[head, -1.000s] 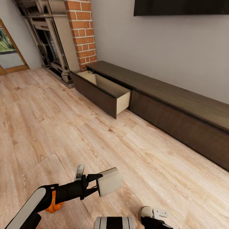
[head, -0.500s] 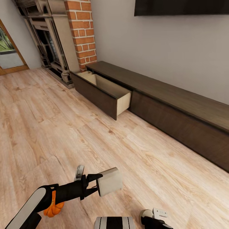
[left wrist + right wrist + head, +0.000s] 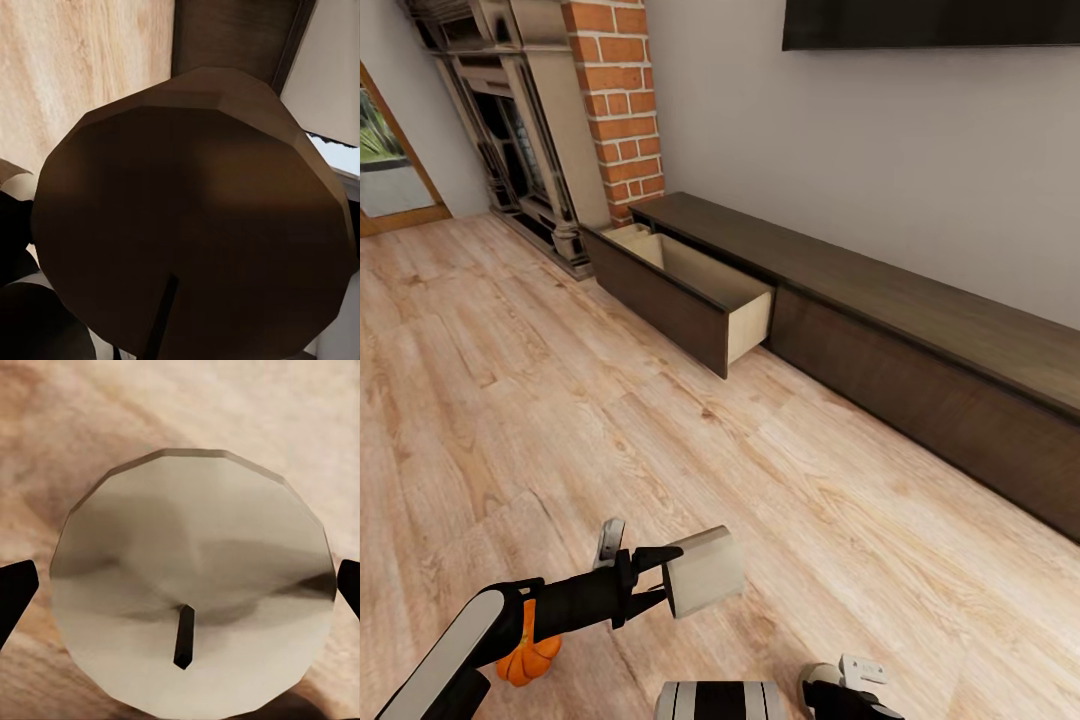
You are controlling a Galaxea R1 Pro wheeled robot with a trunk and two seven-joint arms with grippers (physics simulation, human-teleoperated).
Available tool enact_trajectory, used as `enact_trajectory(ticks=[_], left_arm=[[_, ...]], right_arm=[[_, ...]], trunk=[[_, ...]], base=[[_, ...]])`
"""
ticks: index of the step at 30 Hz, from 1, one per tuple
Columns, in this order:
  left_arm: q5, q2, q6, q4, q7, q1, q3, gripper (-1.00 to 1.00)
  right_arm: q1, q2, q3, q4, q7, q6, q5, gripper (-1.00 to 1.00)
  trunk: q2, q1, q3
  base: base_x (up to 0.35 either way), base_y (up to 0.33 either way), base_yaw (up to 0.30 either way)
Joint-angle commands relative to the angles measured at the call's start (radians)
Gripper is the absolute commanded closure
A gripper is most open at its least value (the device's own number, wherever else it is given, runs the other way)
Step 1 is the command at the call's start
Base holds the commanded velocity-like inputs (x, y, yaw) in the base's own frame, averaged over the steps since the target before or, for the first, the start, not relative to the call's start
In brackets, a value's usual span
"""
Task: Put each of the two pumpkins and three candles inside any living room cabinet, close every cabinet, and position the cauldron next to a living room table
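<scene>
candle clamped between left gripper fingers, second candle clamped in right gripper, cabinet drawer open ahead

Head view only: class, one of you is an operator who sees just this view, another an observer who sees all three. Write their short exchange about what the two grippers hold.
Operator: My lower edge cuts off the right gripper. Is it holding anything?
Observer: Yes. The right gripper is shut on the right candle, with a dark finger at each side of it.
Operator: I see the left gripper holding the left candle. Does it have a wick?
Observer: Yes, the left wrist view shows a thin dark wick on its shadowed top face.
</scene>
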State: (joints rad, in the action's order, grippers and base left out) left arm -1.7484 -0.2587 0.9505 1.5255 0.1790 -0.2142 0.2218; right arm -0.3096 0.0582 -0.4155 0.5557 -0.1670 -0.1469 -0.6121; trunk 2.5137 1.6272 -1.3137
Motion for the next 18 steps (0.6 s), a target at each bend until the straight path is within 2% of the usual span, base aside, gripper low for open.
enact_trajectory(ticks=[1, 7, 12, 18], left_arm=[[-0.009, 0.000, 0.001, 0.001, 0.007, -0.001, 0.001, 1.00], [-0.009, -0.001, 0.001, 0.001, 0.007, -0.001, 0.001, 1.00], [-0.011, -0.001, 0.001, 0.001, 0.006, -0.001, 0.001, 1.00], [-0.011, -0.001, 0.002, 0.001, 0.005, -0.001, 0.001, 1.00]], right_arm=[[0.000, 0.002, -0.009, 0.003, -0.009, -0.003, -0.008, -1.00], [0.000, 0.002, -0.009, 0.003, -0.009, -0.004, -0.007, -1.00], [0.000, 0.002, -0.008, 0.003, -0.009, -0.003, -0.007, -1.00], [0.000, 0.002, -0.008, 0.003, -0.009, -0.003, -0.007, -1.00]], trunk=[[0.000, 0.000, -0.001], [0.000, 0.000, -0.001], [0.001, 0.002, -0.020], [0.001, 0.002, -0.020]], base=[[0.013, 0.000, 0.000], [0.003, 0.000, 0.000], [0.000, 0.000, 0.000], [0.000, 0.000, 0.000]])
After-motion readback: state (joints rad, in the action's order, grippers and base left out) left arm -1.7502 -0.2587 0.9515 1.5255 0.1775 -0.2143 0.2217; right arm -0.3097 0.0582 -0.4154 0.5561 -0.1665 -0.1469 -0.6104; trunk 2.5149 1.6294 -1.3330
